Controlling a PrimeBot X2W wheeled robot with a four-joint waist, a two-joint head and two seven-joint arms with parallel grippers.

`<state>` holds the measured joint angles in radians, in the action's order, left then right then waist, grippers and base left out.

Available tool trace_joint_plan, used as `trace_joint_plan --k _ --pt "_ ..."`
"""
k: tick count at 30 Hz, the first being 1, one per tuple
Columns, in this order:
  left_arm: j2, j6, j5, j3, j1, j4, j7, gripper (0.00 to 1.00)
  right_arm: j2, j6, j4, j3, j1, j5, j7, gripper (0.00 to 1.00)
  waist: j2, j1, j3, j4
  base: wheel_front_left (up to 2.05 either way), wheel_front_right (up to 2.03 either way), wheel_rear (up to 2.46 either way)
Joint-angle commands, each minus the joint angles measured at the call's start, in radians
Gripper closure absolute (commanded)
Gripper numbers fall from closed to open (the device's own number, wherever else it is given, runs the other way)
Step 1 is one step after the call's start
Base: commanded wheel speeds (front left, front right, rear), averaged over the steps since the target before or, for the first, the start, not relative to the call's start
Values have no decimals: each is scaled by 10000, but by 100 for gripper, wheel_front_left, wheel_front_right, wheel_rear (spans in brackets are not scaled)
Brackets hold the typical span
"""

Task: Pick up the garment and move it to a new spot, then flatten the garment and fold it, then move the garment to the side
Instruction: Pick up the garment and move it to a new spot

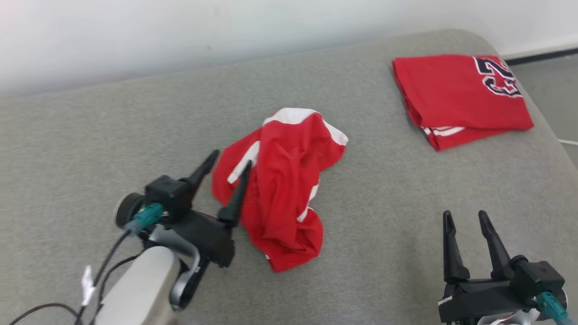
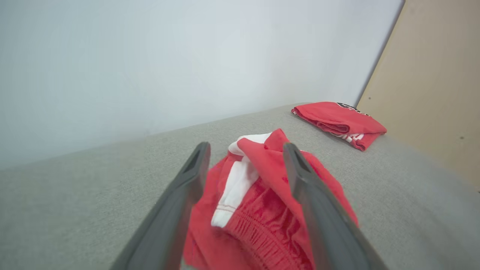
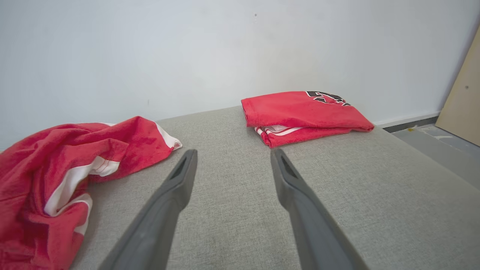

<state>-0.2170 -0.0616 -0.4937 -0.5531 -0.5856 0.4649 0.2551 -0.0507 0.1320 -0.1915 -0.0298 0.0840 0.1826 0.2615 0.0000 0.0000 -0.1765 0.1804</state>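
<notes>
The crumpled red garment (image 1: 284,189) with white stripes lies heaped on the middle of the grey cushion (image 1: 90,135), the left gripper (image 1: 229,161) spread empty at its 9 o'clock edge and the right gripper (image 1: 465,215) likewise agape at 4 o'clock.

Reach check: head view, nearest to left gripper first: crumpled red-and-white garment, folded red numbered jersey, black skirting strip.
1. Crumpled red-and-white garment: at the left gripper's fingers.
2. Folded red numbered jersey: far right.
3. Black skirting strip: beyond the jersey.
</notes>
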Motion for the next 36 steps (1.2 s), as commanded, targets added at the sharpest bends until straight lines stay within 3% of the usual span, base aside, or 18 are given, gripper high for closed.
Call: trace_joint_plan --k 1,9,17,24,36 --pt "-144 81 59 151 233 -91 59 0 5 -29 71 28 -121 -58 47 0 0 0 421 -441 0 0 0" --pt "-679 619 610 1896 1546 -1794 90 0 5 -29 386 76 -442 -236 -83 0 0 0 990 -1187 0 0 0" --pt "-900 841 1165 3574 3685 -3152 88 0 3 -29 703 198 -758 -416 -345 0 0 0 1448 -1658 0 0 0" --pt "-480 712 1508 4645 5182 -3802 89 0 3 -29 1003 214 -1060 -426 -563 0 0 0 1749 -1995 0 0 0" --pt "355 273 2154 5448 6180 -3976 90 0 3 -29 1086 283 -1367 -274 -663 0 0 0 1851 -2355 0 0 0"
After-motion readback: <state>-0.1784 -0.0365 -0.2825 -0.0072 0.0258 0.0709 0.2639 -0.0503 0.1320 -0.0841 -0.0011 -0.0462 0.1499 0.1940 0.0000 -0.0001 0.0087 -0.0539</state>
